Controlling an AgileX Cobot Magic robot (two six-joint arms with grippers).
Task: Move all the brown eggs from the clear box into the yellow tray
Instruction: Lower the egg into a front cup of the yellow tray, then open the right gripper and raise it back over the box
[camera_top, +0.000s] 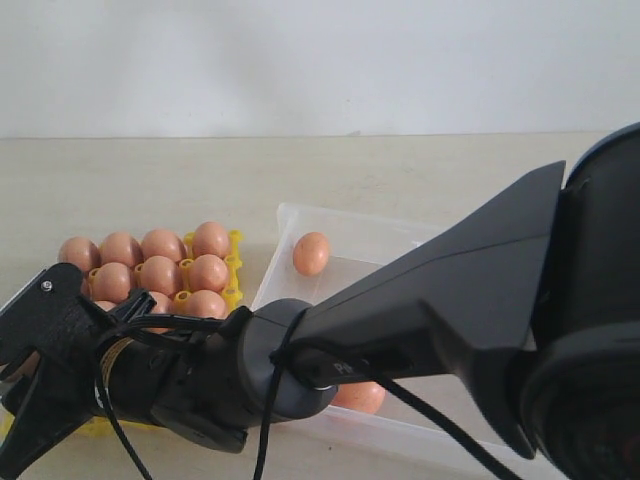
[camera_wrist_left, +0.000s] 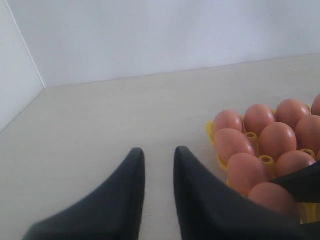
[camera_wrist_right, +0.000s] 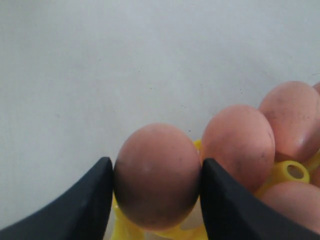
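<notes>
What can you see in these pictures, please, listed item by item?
Table: one, beige.
Tray: one, yellow, left of box.
Box: one, clear, right of tray.
Eggs in tray: at least nine, brown; arm hides some.
Eggs in box: two, brown; far corner, and under the arm.
Held egg: one, brown, over the tray's edge.
Right gripper: black, closed on held egg.
Left gripper: black, slightly open, empty.

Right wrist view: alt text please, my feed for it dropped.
The right gripper clamps a smooth pinkish-brown egg between its black fingers, over a cell of the bright-yellow plastic lattice tray. More brown eggs sit in neighbouring cells beside it.
</notes>
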